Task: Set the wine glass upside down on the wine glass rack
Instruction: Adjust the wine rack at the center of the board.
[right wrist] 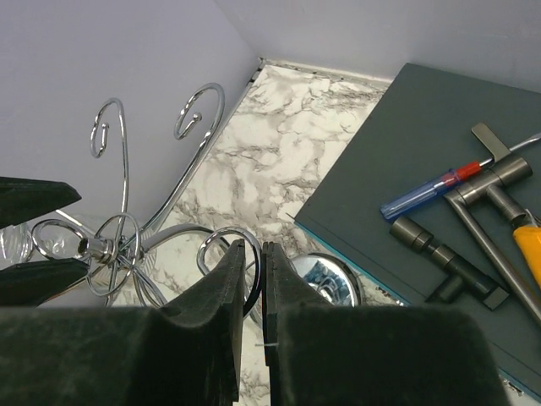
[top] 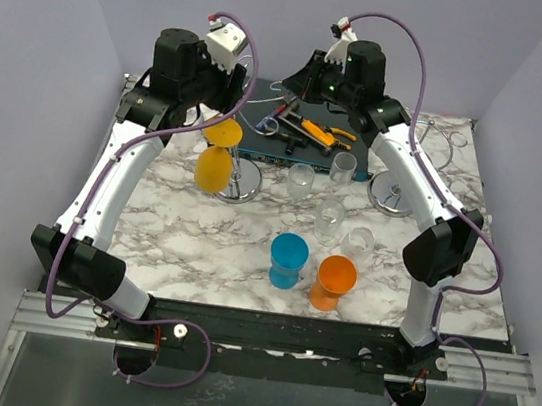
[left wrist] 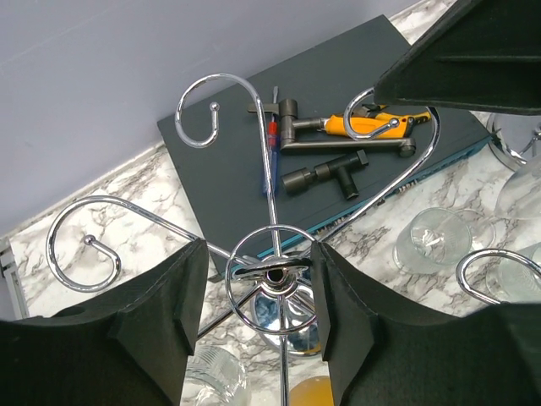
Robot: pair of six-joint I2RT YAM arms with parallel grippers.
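Note:
The orange wine glass [top: 213, 168] hangs upside down on the chrome wine glass rack [top: 243, 187], foot up and bowl down. My left gripper [top: 228, 108] hovers just above the rack's top. In the left wrist view it [left wrist: 258, 283] stands open, its fingers either side of the rack's ring hub [left wrist: 239, 292], with the right pad close against the ring; the orange glass [left wrist: 317, 392] shows below. My right gripper [top: 304, 80] is at the right side of the rack. In the right wrist view it [right wrist: 254, 249] is shut, with a hook loop of the rack [right wrist: 207, 245] at its tips; I cannot tell if it pinches the wire.
A dark tray [top: 357, 165] with a screwdriver, pliers and pipe fittings lies at the back. Several clear glasses [top: 300, 179] stand mid-table, with a blue cup [top: 288, 259] and an orange cup [top: 333, 280] nearer. A second chrome rack [top: 393, 195] stands at the right.

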